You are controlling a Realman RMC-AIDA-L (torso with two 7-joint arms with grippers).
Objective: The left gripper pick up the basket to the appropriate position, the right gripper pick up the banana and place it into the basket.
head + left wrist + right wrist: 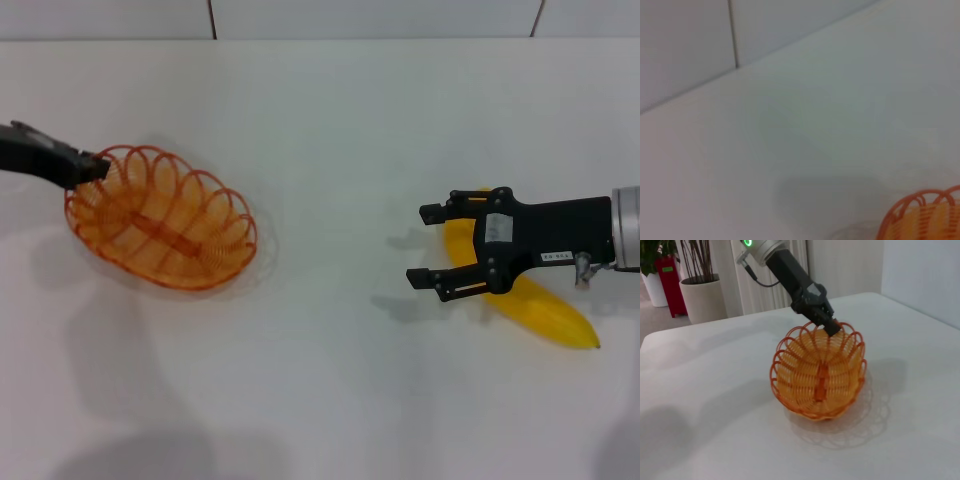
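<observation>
The orange wire basket (160, 218) is on the left of the white table, tilted, with its shadow beneath it. My left gripper (95, 168) is shut on the basket's far-left rim. The right wrist view shows this grip (831, 327) and the basket (817, 375) raised at an angle. A bit of the basket's rim (925, 217) shows in the left wrist view. My right gripper (420, 245) is open at the right, hovering over the yellow banana (545, 310). The banana lies on the table, its middle hidden under the claw.
The white table (330, 380) ends at a tiled wall (300, 18) at the back. In the right wrist view a white plant pot (702, 297) and a red stand (671, 282) are beyond the table's far edge.
</observation>
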